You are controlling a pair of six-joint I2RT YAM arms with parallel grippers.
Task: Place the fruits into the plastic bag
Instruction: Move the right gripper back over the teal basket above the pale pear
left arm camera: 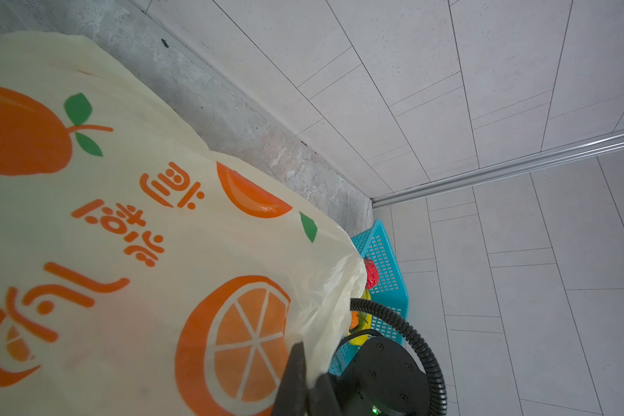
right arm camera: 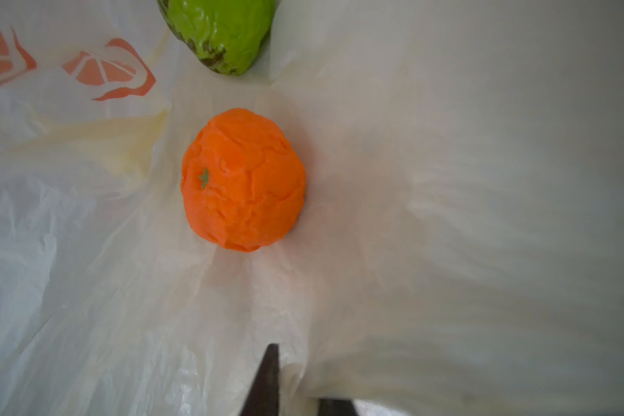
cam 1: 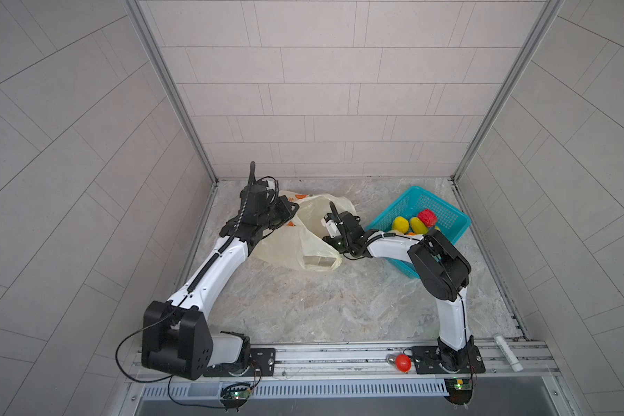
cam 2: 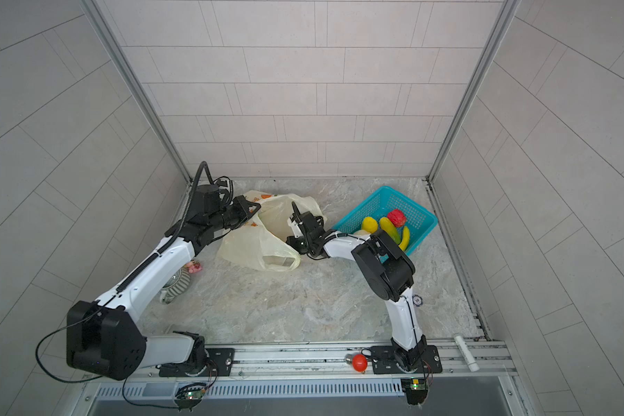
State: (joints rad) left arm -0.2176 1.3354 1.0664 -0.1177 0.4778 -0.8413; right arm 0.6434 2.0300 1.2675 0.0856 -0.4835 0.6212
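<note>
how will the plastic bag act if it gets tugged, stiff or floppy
Probably floppy: the plastic bag lies crumpled and creased, so a tug would likely deform it rather than slide it. Likely very light: the film is thin and translucent. The rounded orange fruit and green fruit inside may roll as it shifts.

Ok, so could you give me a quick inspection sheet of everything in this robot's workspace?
Surface: grey marbled table, no spills seen.
Job's things: plastic bag lies left of centre; orange fruit and green fruit are inside it; red bumpy ball and yellow fruits sit in the teal basket.
Clutter: red bulb and white tube on the front rail; striped toy beneath the left arm.
Grippers: left claw shut on the bag's edge; right claw shut on the bag's edge, holding no fruit.
Cables: black corrugated hose along the left arm; loose black wire by its base.
Surroundings: grey tiled walls.
</note>
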